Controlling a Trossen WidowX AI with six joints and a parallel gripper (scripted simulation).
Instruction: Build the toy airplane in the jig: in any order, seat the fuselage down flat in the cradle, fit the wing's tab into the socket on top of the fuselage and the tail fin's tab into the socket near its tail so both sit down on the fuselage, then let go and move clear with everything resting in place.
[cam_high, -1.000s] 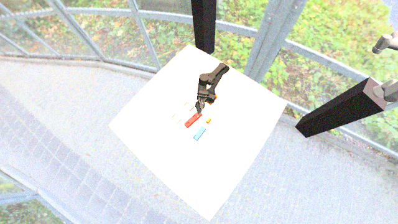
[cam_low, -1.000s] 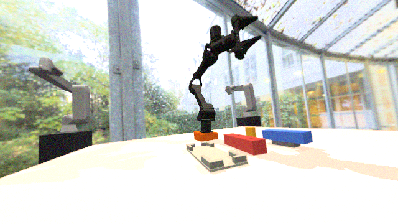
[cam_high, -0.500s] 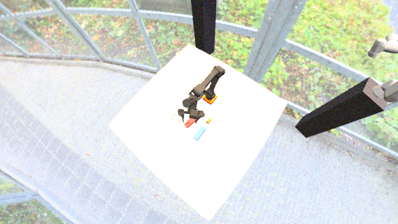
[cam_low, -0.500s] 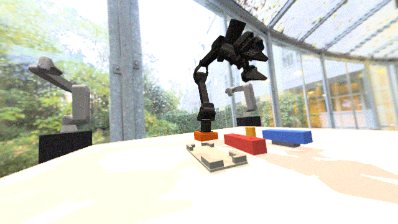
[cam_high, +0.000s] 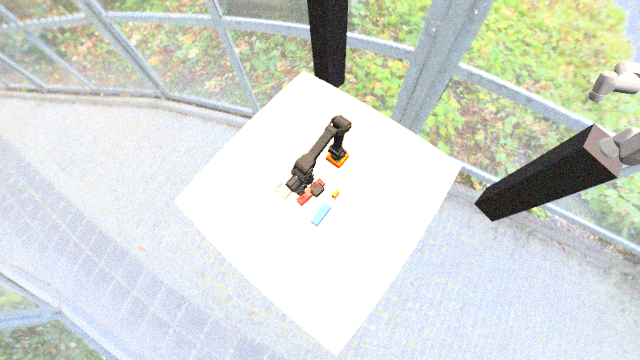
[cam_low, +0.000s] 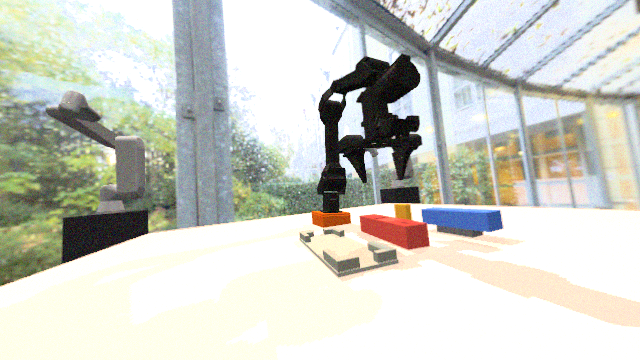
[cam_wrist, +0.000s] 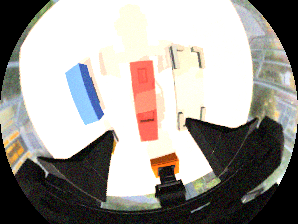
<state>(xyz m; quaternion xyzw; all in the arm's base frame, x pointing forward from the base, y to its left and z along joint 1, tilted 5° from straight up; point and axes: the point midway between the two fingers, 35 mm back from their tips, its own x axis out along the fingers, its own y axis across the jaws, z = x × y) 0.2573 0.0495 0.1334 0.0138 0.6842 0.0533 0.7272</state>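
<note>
The red fuselage lies on the table beside the pale cradle jig, outside it. The jig has raised corner blocks and holds nothing. The blue wing lies on the fuselage's other side, with a dark piece or shadow beneath it. The small yellow tail fin stands near the fuselage; in the wrist view a finger mostly hides it. My gripper is wide open and empty, pointing down high above the fuselage.
The arm's orange base stands on the white table behind the parts. Grey arms on black pedestals stand beyond the table.
</note>
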